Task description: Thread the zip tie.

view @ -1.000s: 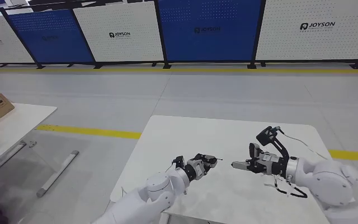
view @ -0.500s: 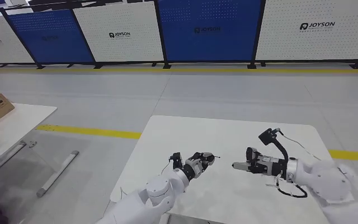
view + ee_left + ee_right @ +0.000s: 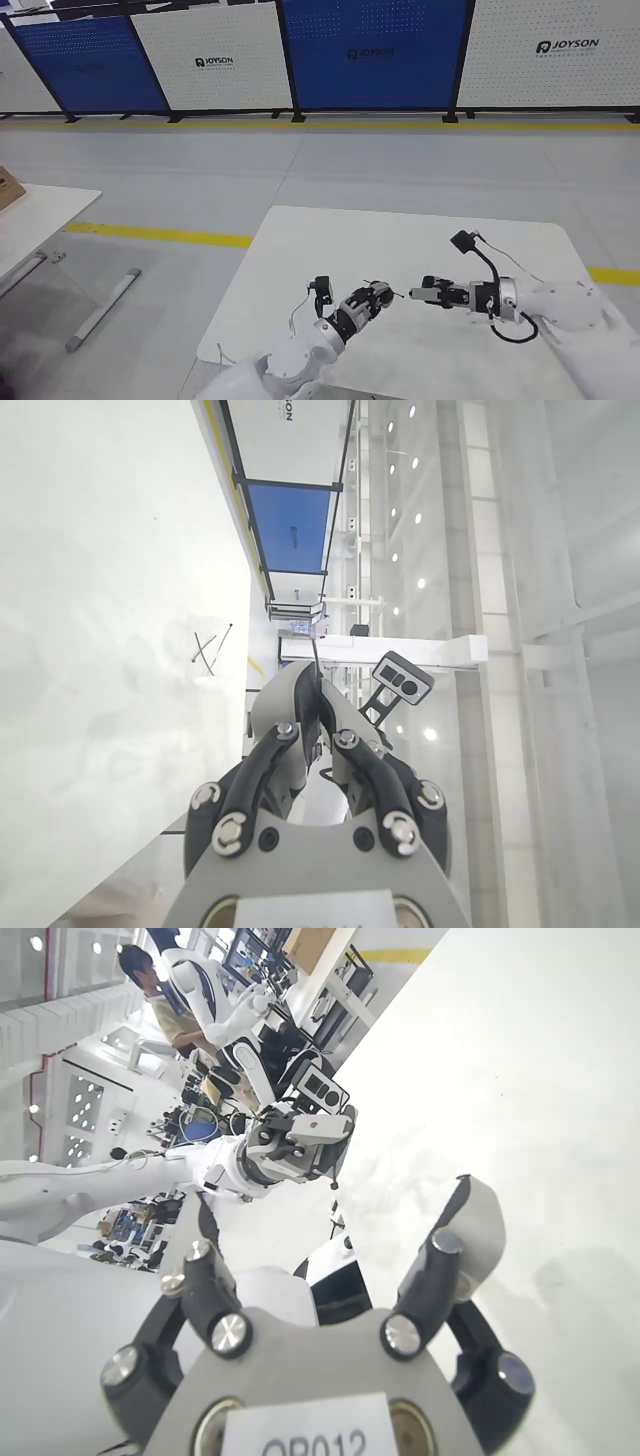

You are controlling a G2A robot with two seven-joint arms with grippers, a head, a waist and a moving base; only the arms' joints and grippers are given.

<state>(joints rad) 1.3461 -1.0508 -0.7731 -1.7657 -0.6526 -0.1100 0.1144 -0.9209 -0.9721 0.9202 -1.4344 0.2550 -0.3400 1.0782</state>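
A thin black zip tie [image 3: 316,657] sticks out from between the fingertips of my left gripper [image 3: 315,682], which is shut on it. In the top view this gripper [image 3: 378,294] hovers over the near middle of the white table [image 3: 420,235], and the zip tie [image 3: 398,293] points at my right gripper [image 3: 418,293] a short gap away. The right gripper [image 3: 335,1200] is open with nothing between its fingers. It faces the left gripper [image 3: 336,1143], from which the zip tie's head end [image 3: 333,1184] pokes out.
Two loose black zip ties [image 3: 210,649] lie crossed on the table beyond the left gripper. The right arm's wrist camera [image 3: 462,240] stands up on a stalk above that arm. A second white table [image 3: 40,215] stands far left.
The left gripper has drifted slightly toward the table's near edge with the zip tie. The right arm has stretched out and leveled toward it, leaving a smaller gap between the grippers.
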